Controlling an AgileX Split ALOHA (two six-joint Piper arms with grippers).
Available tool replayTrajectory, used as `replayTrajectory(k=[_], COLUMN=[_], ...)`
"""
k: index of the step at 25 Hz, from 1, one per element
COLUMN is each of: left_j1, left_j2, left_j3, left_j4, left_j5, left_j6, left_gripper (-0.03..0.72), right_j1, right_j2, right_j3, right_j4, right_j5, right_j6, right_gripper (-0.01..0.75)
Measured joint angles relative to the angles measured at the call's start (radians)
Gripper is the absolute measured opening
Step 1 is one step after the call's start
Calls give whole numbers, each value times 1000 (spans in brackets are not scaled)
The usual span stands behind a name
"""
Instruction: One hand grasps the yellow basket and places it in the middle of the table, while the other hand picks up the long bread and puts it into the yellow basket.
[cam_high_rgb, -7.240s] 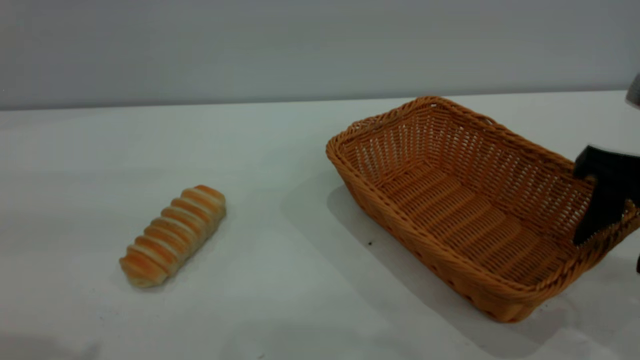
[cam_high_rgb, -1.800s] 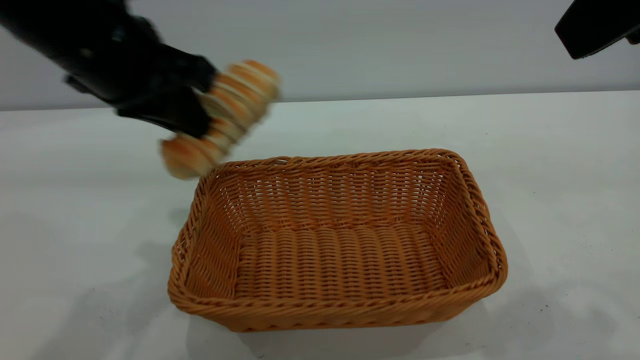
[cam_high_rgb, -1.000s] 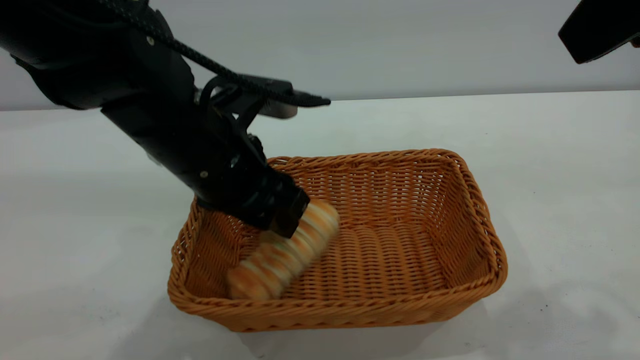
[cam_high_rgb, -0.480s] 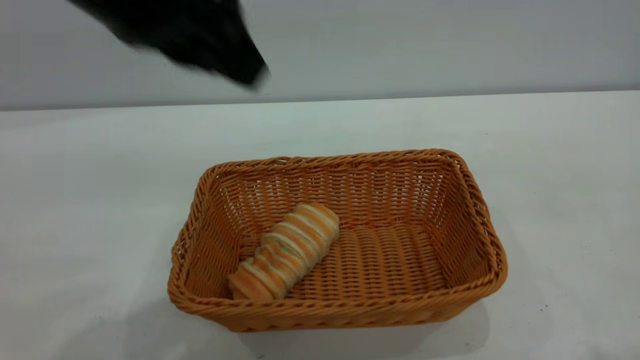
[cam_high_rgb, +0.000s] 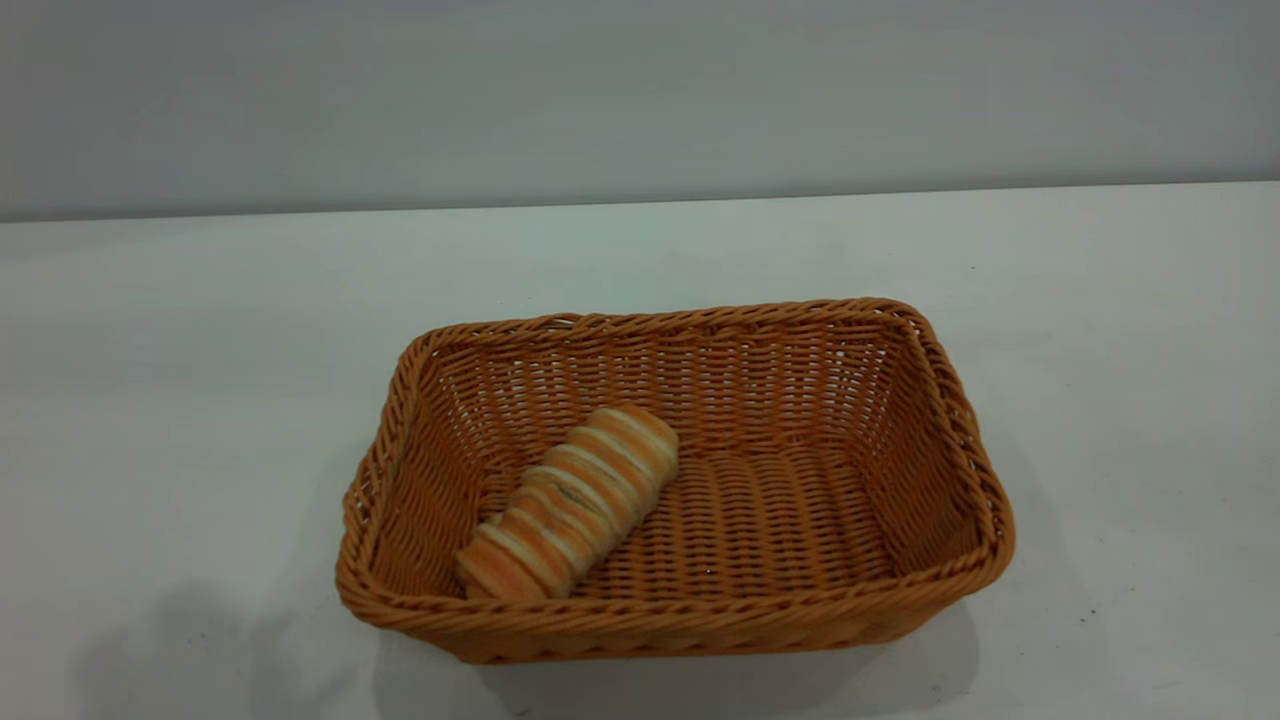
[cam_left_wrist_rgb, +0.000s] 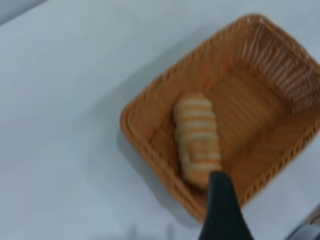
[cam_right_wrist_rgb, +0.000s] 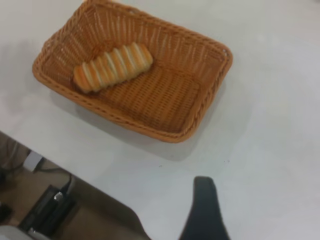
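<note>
The yellow basket (cam_high_rgb: 960, 420) stands on the white table (cam_high_rgb: 180, 330) near its middle. The long bread (cam_high_rgb: 570, 500) lies slantwise on the basket's floor, toward its left end, free of any gripper. Neither gripper shows in the exterior view. In the left wrist view the bread (cam_left_wrist_rgb: 197, 140) lies in the basket (cam_left_wrist_rgb: 150, 145) below the camera, and one black finger (cam_left_wrist_rgb: 222, 210) of my left gripper hangs above the basket's rim, holding nothing. In the right wrist view one black finger (cam_right_wrist_rgb: 205, 210) of my right gripper is over bare table, well away from the basket (cam_right_wrist_rgb: 210, 100) and bread (cam_right_wrist_rgb: 112, 65).
A grey wall (cam_high_rgb: 640, 90) runs behind the table. The right wrist view shows the table's edge (cam_right_wrist_rgb: 75, 175) with floor and cables (cam_right_wrist_rgb: 45, 205) beyond it.
My left arm set the bread down in the basket, let go, rose up and left, and is now out of the exterior view. The right arm has also left that view.
</note>
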Motion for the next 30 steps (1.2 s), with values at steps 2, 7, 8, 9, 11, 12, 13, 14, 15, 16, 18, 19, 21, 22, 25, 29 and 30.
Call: replayTrajectory(k=[2, 7, 8, 9, 11, 12, 13, 14, 15, 16, 18, 19, 21, 22, 25, 29, 30], left_j1=[2, 2, 2, 2, 2, 2, 2, 2, 2, 2, 2, 2, 2, 2, 2, 2, 2], left_j2=[-63, -242, -283, -318, -404, -446, -482, -525, -566, -600, -677, -713, -774, -803, -871, -925, -929], left_j3=[45, 151, 170, 188, 219, 234, 250, 264, 282, 298, 325, 339, 364, 372, 387, 387, 387], left_j4=[14, 59, 73, 91, 123, 144, 161, 179, 198, 216, 243, 255, 276, 288, 316, 342, 349], left_j5=[33, 114, 129, 148, 187, 206, 220, 233, 243, 252, 264, 265, 272, 278, 297, 317, 336], left_j6=[-21, -83, -98, -109, -137, -156, -174, -194, -210, -228, -263, -281, -310, -319, -347, -388, -396], left_gripper=[536, 536, 536, 536, 534, 534, 534, 534, 532, 532, 532, 532, 532, 532, 532, 531, 531], right_j1=[0, 0, 0, 0, 0, 0, 0, 0, 0, 0, 0, 0, 0, 0, 0, 0, 0], right_j2=[-28, -112, -128, -149, -195, -215, -239, -264, -284, -308, -352, -368, -400, -412, -424, -425, -425], right_j3=[7, 136, 172, 206, 260, 285, 307, 328, 344, 361, 383, 389, 390, 390, 390, 390, 390], right_j4=[-8, -14, -14, -15, -25, -37, -48, -66, -82, -100, -121, -125, -126, -126, -127, -129, -129], right_j5=[18, 17, 17, 17, 16, 16, 12, 11, 10, 10, 9, 5, -1, -3, -3, -4, -4], right_j6=[10, 21, 23, 24, 27, 32, 42, 56, 72, 85, 98, 101, 101, 105, 105, 105, 105], right_gripper=[587, 587, 587, 587, 587, 587, 587, 587, 587, 587, 587, 587, 587, 587, 587, 587, 587])
